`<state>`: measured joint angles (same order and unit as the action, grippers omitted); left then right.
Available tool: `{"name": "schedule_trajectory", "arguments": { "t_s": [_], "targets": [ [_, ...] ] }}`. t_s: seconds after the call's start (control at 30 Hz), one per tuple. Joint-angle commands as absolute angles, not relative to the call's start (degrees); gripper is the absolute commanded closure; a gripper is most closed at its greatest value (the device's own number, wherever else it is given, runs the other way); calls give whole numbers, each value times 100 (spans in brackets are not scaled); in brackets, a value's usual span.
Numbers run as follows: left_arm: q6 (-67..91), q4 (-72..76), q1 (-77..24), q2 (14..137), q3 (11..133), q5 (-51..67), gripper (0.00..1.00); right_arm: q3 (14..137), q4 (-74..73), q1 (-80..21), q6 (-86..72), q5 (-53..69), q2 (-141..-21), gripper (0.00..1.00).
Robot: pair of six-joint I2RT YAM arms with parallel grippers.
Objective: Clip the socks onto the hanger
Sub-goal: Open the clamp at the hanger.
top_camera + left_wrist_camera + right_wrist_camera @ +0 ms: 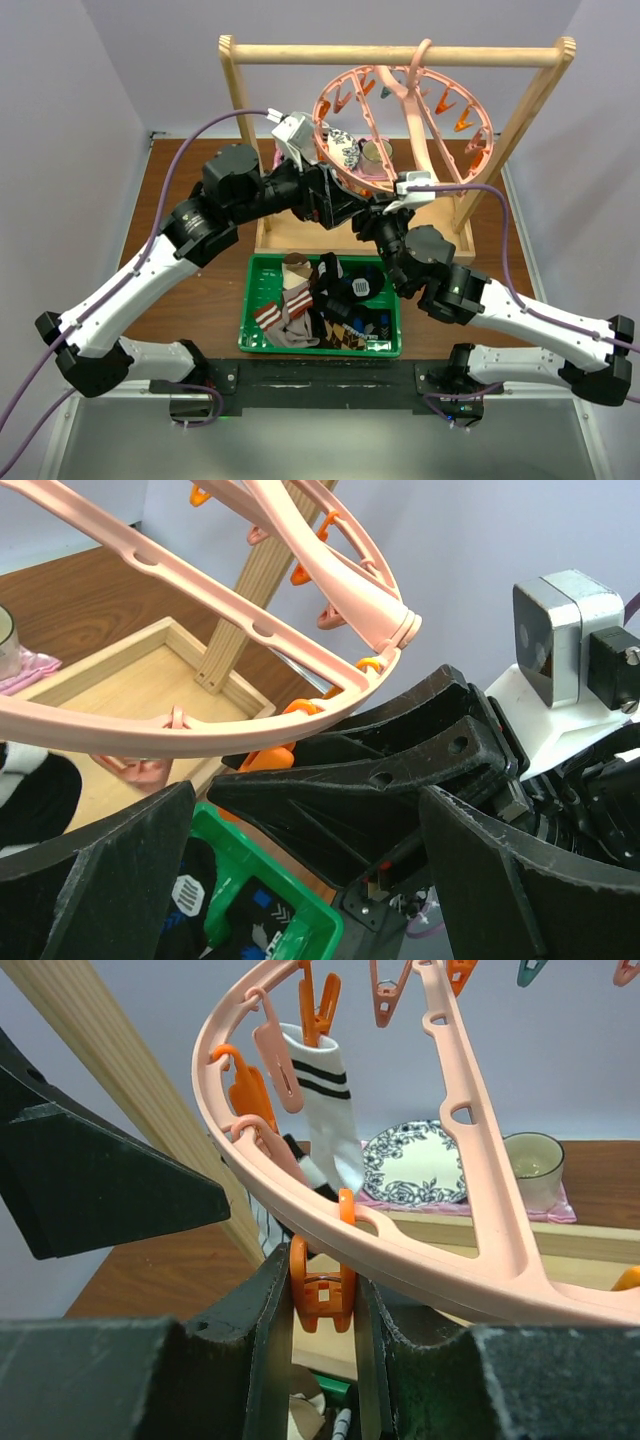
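Observation:
The pink round hanger (412, 110) hangs tilted from the wooden rack. My right gripper (322, 1260) reaches up under its near rim (480, 1190) and is shut on an orange clip (322, 1295). Further round the rim, a white sock with black stripes (330, 1110) hangs from another clip. My left gripper (300, 880) is wide open beside the right one, holding nothing, just below the ring (200, 738) and an orange clip (265, 755). Several socks lie in the green tray (250, 300): a brown striped one (275, 315), an argyle one (345, 335) and a black patterned one (360, 290).
The light wooden rack (400, 55) stands on a wooden base (290, 235) behind the tray. Behind it are a patterned plate (415, 1160) and a cup (533, 1165) on a pink cloth (560, 1210). Both arms crowd together under the hanger's near rim.

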<state>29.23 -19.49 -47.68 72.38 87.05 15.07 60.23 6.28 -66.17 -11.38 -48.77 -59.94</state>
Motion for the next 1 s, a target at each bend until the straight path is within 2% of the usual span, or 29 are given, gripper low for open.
{"name": "schedule_trajectory", "arguments": {
  "t_s": [0.0,0.03,0.27,0.3,0.57,0.97],
  "targets": [
    [3304,-1512,-4895,7690,8868,1504,0,6153,870,-6776,-1107,-4113,-6117,85],
    [3322,-1538,-4896,7717,8894,1338,0,6100,879,-6776,-1142,-4105,-6108,84],
    [3463,-1766,-4896,8059,9114,836,0,5880,888,-6794,-1345,-3955,-6030,66],
    [3402,-1784,-4896,8094,9175,739,0,5854,870,-6794,-1353,-3929,-5951,60],
    [3366,-1995,-4887,8279,9114,115,0,5511,352,-6838,-1511,-3947,-5072,54],
    [3393,-2171,-4860,8877,9597,-422,0,5827,-517,-7022,-1292,-3735,-4607,50]
  ]
}}
